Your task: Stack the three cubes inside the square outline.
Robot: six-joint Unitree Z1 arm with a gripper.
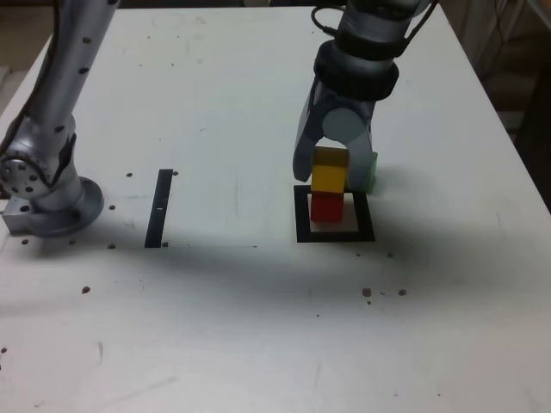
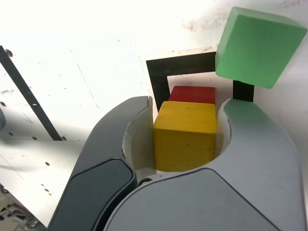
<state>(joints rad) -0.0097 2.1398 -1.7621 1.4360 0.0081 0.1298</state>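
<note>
One outline [image 1: 336, 237], one tape strip [image 1: 158, 211] at its nine o'clock in the exterior view. Inside, one red cube [image 1: 327, 209]; above it one yellow [image 1: 329, 179] — gripper [image 1: 331, 175] closed on it, contact with red unclear. Behind, toward one o'clock, one green [image 1: 372, 172] — partly hidden.

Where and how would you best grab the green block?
I'd grip the green cube by two opposite upright side faces, coming straight down from above. It has flat sides and no handle. It stands right beside the yellow cube and red cube, so the jaws should probably be turned to keep clear of them.
</note>
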